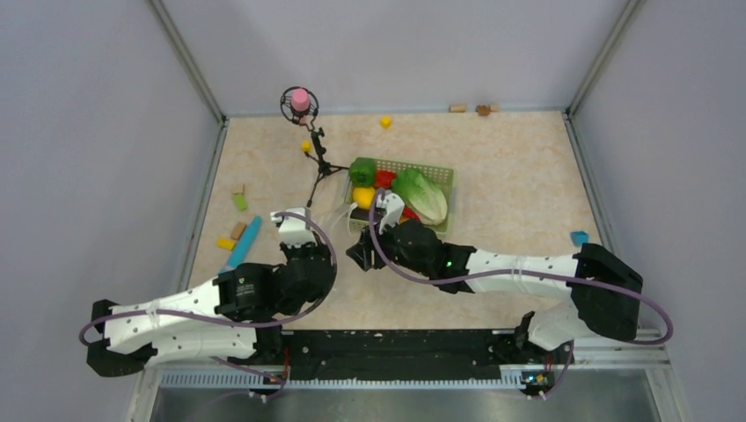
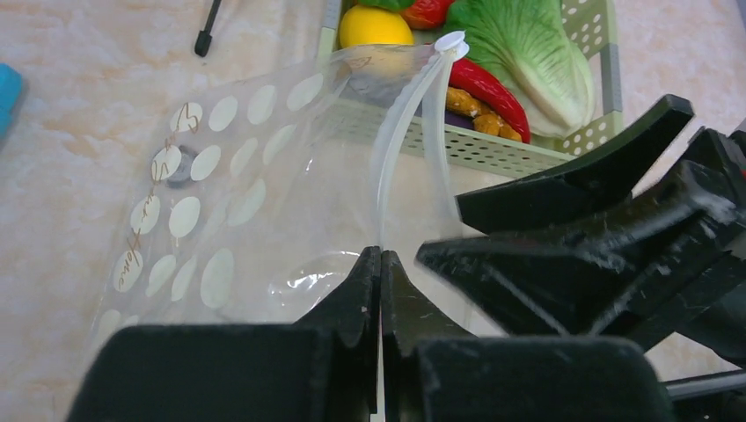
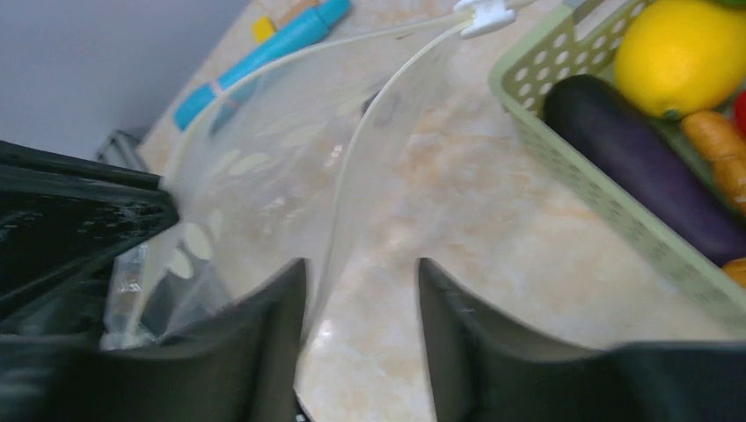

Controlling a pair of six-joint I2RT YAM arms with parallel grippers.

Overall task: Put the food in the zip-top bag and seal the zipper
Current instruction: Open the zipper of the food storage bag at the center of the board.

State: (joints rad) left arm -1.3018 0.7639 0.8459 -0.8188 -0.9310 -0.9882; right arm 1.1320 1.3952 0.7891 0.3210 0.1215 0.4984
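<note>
Two robot arms meet low over a pale marbled table [image 1: 501, 167], both working at the mouth of a clear bag. At far left, a few small coloured blocks [image 1: 238, 202] and a teal stick [image 1: 245, 242] lie near the side wall, and a small black tripod [image 1: 318, 167] stands farther back.

Next comes the left gripper [image 2: 380, 264], its fingers pressed together on the zipper [image 2: 391, 136], pinching the near end of that whitish strip. The zip-top bag [image 2: 229, 176], clear with white polka dots, lies on the table between the two arms, just left of the basket. Its mouth gapes: the two lips of the strip bow apart and rejoin at a white tab [image 2: 451, 40] at the far end, which sits by the basket's near corner.

The right gripper [image 3: 361, 268] faces the left one across that mouth. Its fingers stand parted, with one lip of the strip running between them, close beside one finger and not clamped.

To the right, the green mesh basket [image 1: 440, 173] holds all the food: a lemon [image 1: 362, 196] and a green pepper [image 1: 362, 170] at its left end, a cabbage [image 1: 420, 195] on the right, and a red chili [image 2: 488, 88], an eggplant [image 3: 642, 163] and orange pieces [image 3: 717, 141] along its near side. A blue block [image 1: 579, 237] lies alone near the right wall.
</note>
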